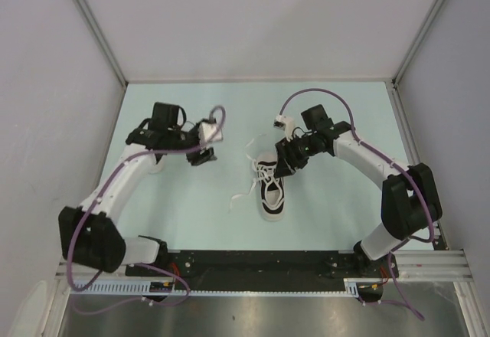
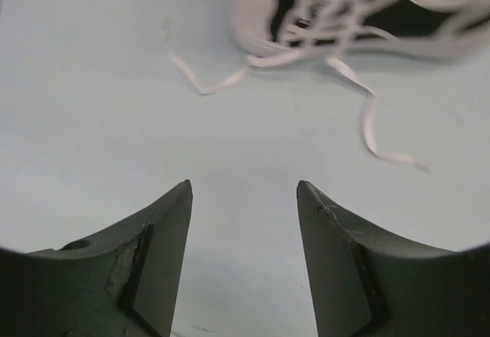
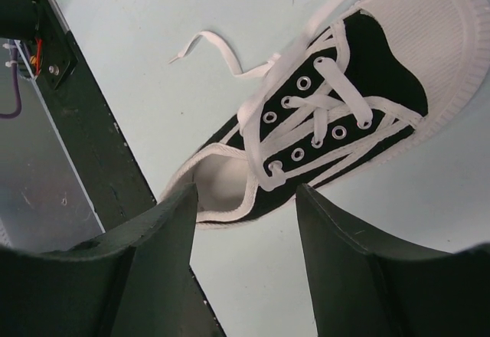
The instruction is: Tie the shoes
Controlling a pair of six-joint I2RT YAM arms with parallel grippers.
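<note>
Currently the shoe (image 1: 272, 197) lies mid-table, long axis running near-to-far, heel toward the bases. Its laces (image 2: 368, 122) trail untied leftward. The right gripper (image 3: 243, 199) hovers directly above, fingers apart and empty. The left gripper (image 2: 243, 191), likewise spread, sits well apart to the left.

Shoe (image 3: 367, 61) upper: black matt canvas, white cloth trim. Toe cap (image 3: 429, 38) white rubber, fine ribbed texture, matt. Laces (image 3: 318, 115) flat woven cloth; eyelets (image 3: 304, 83) shiny metal. Tabletop (image 1: 191, 214) pale, smooth, matt. Left gripper (image 2: 243, 193) fingers (image 2: 153, 260) dark matt plastic, inner face scuffed and chipped — right gripper (image 3: 245, 195) fingers (image 3: 145, 268) same plastic, cleaner. Along the near edge: black matt rail (image 1: 260, 262), then brushed metal sheet (image 1: 268, 314) with a dull sheen.
</note>
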